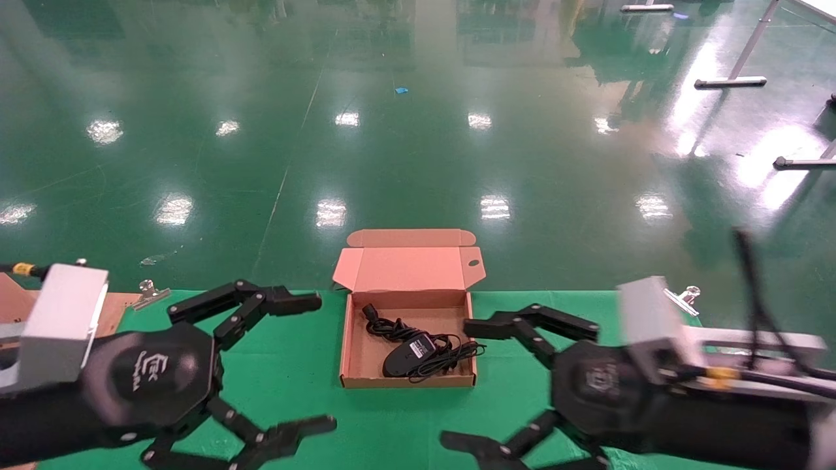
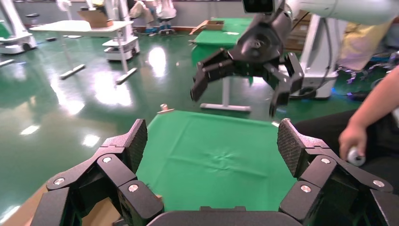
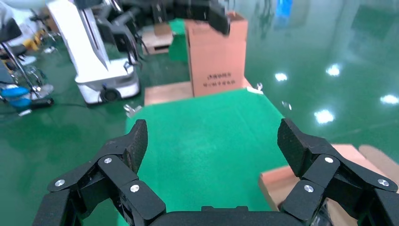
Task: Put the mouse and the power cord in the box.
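Observation:
The brown cardboard box [image 1: 353,356] lies open at the middle of the green table, its flap lid [image 1: 408,267] folded back. Inside it rest the black mouse [image 1: 408,352], grey label up, and the bundled black power cord [image 1: 385,324] with its plug toward the lid. My left gripper [image 1: 307,365] hovers open to the left of the box, nothing between its fingers. My right gripper [image 1: 467,385] hovers open to the right of the box, also empty. A corner of the box [image 3: 282,181] shows in the right wrist view. The left wrist view shows my left gripper [image 2: 211,141] over bare cloth and the right gripper [image 2: 244,84] beyond.
Metal clips [image 1: 149,290] [image 1: 682,297] pin the green cloth at the table's far corners. A tall cardboard carton [image 3: 216,52] stands past the table's left end. A person's arm [image 2: 371,117] is beside the table's right end. Shiny green floor lies beyond the far edge.

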Controlling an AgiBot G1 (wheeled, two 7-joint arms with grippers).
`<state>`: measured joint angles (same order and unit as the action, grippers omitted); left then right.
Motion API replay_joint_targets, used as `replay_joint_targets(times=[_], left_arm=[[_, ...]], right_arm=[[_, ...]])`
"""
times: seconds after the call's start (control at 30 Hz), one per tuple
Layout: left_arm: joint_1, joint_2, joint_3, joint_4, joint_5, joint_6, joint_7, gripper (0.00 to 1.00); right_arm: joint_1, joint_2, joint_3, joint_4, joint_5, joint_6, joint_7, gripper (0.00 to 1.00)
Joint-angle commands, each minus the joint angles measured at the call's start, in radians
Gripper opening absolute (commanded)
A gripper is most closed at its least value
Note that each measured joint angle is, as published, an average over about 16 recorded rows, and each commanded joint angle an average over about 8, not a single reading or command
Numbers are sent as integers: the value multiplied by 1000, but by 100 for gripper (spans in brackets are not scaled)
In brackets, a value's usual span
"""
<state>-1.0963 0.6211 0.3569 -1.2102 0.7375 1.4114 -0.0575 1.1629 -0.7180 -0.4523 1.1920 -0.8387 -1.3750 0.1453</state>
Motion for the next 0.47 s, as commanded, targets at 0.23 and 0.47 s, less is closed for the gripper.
replay_joint_targets(times=[0.23,0.47], left_arm=[[17,-8,-62,-60,-5,68,-105,100],[25,-11,-91,-86,-8,99,-146,100]], right_arm=[[-77,93,151,80,94,-105,36,100],[-99,123,210,105,126,-141,43,100]])
